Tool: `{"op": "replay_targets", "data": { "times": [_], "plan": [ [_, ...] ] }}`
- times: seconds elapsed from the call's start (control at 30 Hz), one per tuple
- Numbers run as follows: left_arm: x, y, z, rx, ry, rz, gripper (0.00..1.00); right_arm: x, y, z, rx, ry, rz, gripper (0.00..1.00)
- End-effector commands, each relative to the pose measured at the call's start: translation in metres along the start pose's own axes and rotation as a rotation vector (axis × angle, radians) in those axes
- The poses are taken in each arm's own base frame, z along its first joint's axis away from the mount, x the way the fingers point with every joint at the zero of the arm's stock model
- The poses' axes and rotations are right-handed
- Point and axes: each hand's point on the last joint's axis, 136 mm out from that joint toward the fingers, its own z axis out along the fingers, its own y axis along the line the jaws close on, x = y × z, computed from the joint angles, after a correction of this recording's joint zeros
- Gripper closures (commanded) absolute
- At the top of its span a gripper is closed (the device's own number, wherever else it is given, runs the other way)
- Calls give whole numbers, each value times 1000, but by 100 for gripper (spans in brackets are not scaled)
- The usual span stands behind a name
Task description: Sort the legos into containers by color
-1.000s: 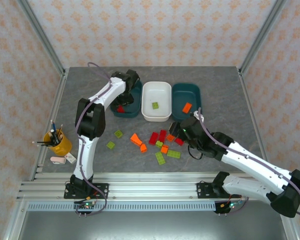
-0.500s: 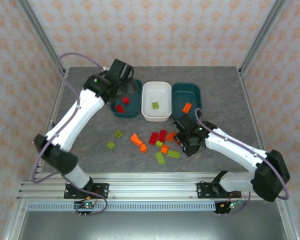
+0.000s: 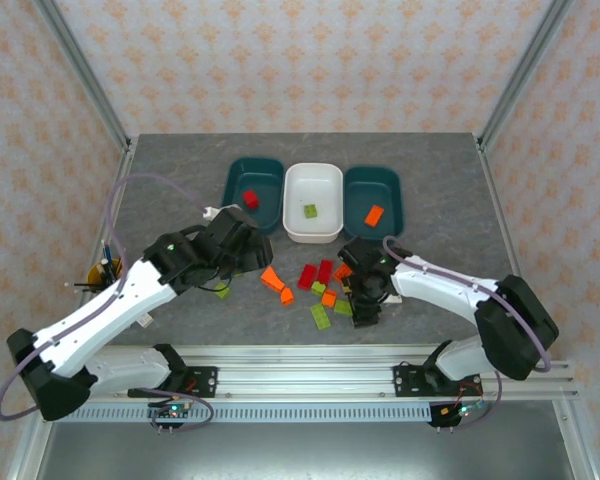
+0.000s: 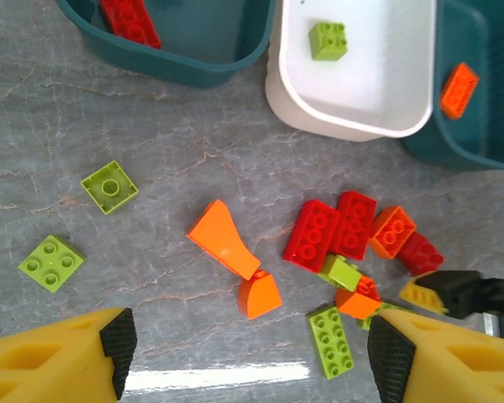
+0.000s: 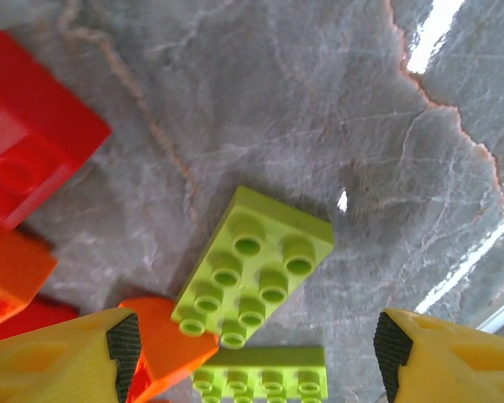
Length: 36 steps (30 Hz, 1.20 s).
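- the right gripper (image 5: 256, 348) has its jaws spread wide just above the grey table (image 5: 319, 101); a light green eight-stud brick (image 5: 252, 269) lies flat in the gap, touching neither finger.
- deeper in that gap, toward the wrist, lies a second green brick (image 5: 260, 382); an orange piece (image 5: 155, 336) sits right beside the eight-stud brick's near corner.
- out ahead and to the left in the right wrist view are a red brick (image 5: 25, 126) and an orange block (image 5: 8, 273).
- the left gripper (image 4: 252, 353) has its jaws spread too, with nothing held.
- just ahead of its gap is a small orange wedge (image 4: 259, 294), touching a longer orange wedge (image 4: 223, 250).
- ahead to the right in the left wrist view lies a heap of red, orange and green bricks (image 4: 353, 243); to the left lie a green square brick (image 4: 52, 262) and a flatter green square (image 4: 109, 185), well apart from the heap.
- farthest ahead the tubs stand in a row: the left teal tub (image 4: 193, 71) holds a long red brick (image 4: 130, 21), the white tub (image 4: 353, 126) a small green brick (image 4: 328, 40), the right teal tub (image 4: 454, 143) an orange brick (image 4: 459, 88).
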Motion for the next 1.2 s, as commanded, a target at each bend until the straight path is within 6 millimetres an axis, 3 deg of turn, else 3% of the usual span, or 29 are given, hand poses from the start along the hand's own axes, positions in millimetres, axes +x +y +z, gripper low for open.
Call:
{"op": "replay_targets", "data": {
  "times": [0.0, 0.17, 0.4, 0.63, 0.77, 1.03, 1.17],
  "plan": [
    [-6, 7, -9, -1, -56, -28, 24, 3, 8, 9, -13, 20, 85, 25],
    [-5, 12, -13, -7, -61, -33, 24, 2, 7, 22, 6, 21, 100, 29],
    [-4, 12, -13, 2, -65, -51, 24, -6, 10, 28, 13, -15, 128, 47],
    [-5, 11, -13, 5, -67, -55, 25, -31, 10, 14, 42, -117, 20, 58],
    [-3, 10, -11, 5, -66, -57, 25, -36, 9, 11, 73, -141, -49, 58],
    [0, 6, -6, 10, -54, -54, 24, -30, 2, 28, 113, -101, -76, 48],
    [0, 5, -6, 15, -52, -52, 24, -29, -1, 40, 127, -77, -65, 55]
  ]
}}
